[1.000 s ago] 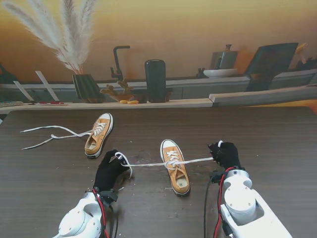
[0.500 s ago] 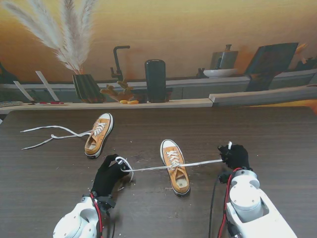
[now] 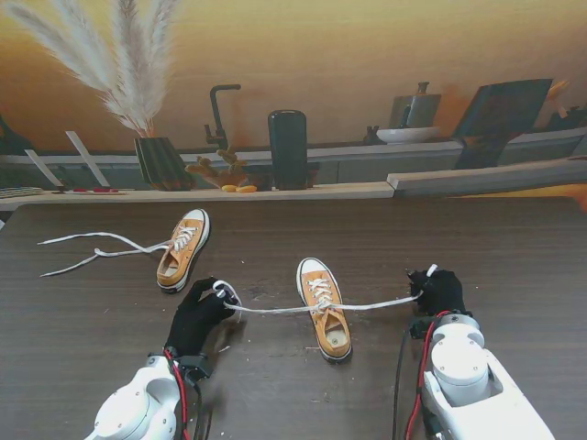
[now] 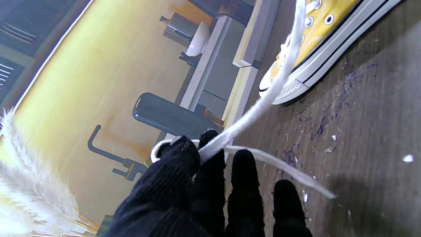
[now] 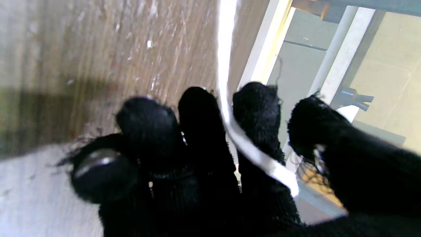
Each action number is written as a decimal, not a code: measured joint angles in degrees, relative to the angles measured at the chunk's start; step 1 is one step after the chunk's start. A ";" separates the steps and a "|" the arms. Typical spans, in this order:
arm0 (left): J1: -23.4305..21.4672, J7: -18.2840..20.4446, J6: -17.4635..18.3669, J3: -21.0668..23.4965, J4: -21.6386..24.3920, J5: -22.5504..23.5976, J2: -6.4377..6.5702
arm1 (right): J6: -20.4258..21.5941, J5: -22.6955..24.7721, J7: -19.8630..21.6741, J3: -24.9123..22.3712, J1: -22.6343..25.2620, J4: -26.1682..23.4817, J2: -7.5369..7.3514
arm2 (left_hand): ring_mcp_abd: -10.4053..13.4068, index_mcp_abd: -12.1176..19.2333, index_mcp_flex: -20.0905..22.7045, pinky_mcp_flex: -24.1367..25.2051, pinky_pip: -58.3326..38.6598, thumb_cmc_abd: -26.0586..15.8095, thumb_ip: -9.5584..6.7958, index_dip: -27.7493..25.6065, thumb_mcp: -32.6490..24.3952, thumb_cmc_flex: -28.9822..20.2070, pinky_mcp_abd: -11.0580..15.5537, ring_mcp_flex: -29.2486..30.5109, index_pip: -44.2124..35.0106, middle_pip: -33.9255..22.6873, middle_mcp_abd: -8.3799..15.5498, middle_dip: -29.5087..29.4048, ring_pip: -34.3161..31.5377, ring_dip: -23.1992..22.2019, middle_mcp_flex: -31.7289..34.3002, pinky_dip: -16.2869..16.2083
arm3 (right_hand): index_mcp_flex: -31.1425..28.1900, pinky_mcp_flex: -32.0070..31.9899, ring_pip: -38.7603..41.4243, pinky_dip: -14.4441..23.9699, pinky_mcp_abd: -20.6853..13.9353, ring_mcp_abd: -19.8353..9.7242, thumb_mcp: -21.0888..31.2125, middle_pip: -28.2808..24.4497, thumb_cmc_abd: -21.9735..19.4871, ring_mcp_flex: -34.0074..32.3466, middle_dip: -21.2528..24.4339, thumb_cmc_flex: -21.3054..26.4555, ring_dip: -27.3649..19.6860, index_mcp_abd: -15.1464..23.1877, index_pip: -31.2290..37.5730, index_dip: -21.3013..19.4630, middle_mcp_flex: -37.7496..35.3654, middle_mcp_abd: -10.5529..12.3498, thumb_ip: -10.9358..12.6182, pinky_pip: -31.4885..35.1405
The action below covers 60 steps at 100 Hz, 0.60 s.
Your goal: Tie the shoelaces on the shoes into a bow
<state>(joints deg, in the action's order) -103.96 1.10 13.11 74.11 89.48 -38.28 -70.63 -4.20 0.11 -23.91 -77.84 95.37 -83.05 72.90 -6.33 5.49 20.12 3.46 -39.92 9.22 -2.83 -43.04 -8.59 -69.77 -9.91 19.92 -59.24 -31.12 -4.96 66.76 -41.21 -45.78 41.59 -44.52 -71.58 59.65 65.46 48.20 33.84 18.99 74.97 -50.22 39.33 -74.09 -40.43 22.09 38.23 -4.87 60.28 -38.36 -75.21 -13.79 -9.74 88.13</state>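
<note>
Running taut — lace (image 3: 367, 304) pinched between both hands' fingers (image 5: 256, 131).

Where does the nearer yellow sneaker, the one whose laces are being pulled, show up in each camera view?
Stand view: nearer yellow sneaker lies centre table, between both hands.
Left wrist view: its toe and side fill one corner.
Right wrist view: not in it.
Shared landmark: the taut white lace.

The right hand (image 3: 438, 291) moved farther right, away from the near shoe (image 3: 325, 307), and the left hand (image 3: 200, 313) shifted slightly. The white lace (image 3: 275, 310) (previously knotted loosely over the tongue) was drawn taut between both hands.
</note>
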 measured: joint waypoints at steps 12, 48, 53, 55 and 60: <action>-0.99 -0.52 2.05 -0.08 1.28 2.12 0.30 | 1.18 7.30 0.13 0.18 0.95 -0.79 -0.37 | -0.03 -2.56 -0.01 0.83 11.71 1.49 -0.10 7.32 -1.14 9.77 0.02 -4.53 12.03 2.35 -0.50 -19.25 10.21 5.26 -11.76 1.00 | 9.31 -13.17 -11.75 -0.73 0.05 1.31 -3.55 2.89 -0.13 6.91 2.87 1.83 -4.37 2.04 -3.52 9.12 9.32 -0.82 -3.47 -8.15; -9.54 -11.86 -0.57 0.71 15.53 31.50 2.64 | 2.25 24.30 7.16 -1.83 5.83 -6.33 -3.79 | -1.54 -12.08 4.64 -0.24 24.91 -1.95 -0.69 25.92 -0.32 18.63 -0.02 -7.39 43.62 12.71 -2.88 -33.47 20.62 8.77 -17.63 -3.87 | 21.28 -40.61 -31.17 -12.15 -8.14 -1.30 -9.47 11.44 -7.61 28.75 17.73 -1.35 -11.20 -0.17 -34.22 12.34 30.96 1.03 1.44 -25.73; -11.66 -12.48 -3.90 0.84 19.58 35.91 2.81 | 1.80 26.47 8.66 -2.03 6.52 -7.27 -4.54 | -1.63 -13.04 5.85 -2.05 24.58 -2.72 -0.69 27.48 1.25 18.89 -0.04 -6.92 45.23 13.89 -3.41 -34.56 21.24 8.94 -17.18 -4.39 | 22.07 -41.79 -32.87 -13.12 -9.05 -2.08 -10.63 11.99 -8.49 29.98 18.30 -1.76 -11.91 -0.20 -34.91 12.33 31.54 1.52 2.06 -27.39; -12.29 -12.18 -5.20 0.94 20.78 37.24 2.83 | 1.61 27.05 9.29 -2.13 6.80 -7.66 -4.84 | -1.66 -13.34 5.90 -2.07 24.58 -2.74 -0.69 27.91 1.49 18.88 -0.04 -6.92 45.63 14.11 -3.58 -34.63 21.49 8.95 -17.28 -4.44 | 22.19 -42.01 -33.69 -13.32 -9.45 -2.16 -10.63 12.14 -8.49 30.49 18.51 -1.76 -12.02 -0.22 -34.94 12.33 32.23 1.63 2.61 -27.68; -13.35 -10.72 -7.49 1.27 22.67 40.59 2.85 | 0.99 28.23 11.28 -2.50 7.50 -8.72 -5.57 | -2.17 -14.19 6.05 -2.14 24.58 -3.49 -0.69 28.81 2.30 18.70 -0.04 -6.92 47.17 14.74 -4.22 -35.21 21.87 8.97 -17.61 -4.68 | 23.35 -42.58 -35.30 -14.08 -10.43 -2.80 -10.63 12.54 -9.13 31.38 18.71 -1.71 -12.14 -0.22 -35.06 12.33 32.85 2.18 2.62 -28.93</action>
<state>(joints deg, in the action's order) -117.31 -9.63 5.62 75.38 112.15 2.32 -67.78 -3.21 28.34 -12.63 -80.34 102.86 -91.77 67.33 -8.50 -8.71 26.17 1.32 -15.35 5.72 -3.52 -14.24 -6.29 -51.07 -9.94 12.99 -12.07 -16.38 -9.17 31.56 -19.34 -36.81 23.98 -49.20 -48.22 17.07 30.16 34.12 23.41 16.20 64.34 -37.68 30.20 -42.71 -21.73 20.38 26.09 -5.09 25.22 -26.03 -42.36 -11.62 -7.12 59.20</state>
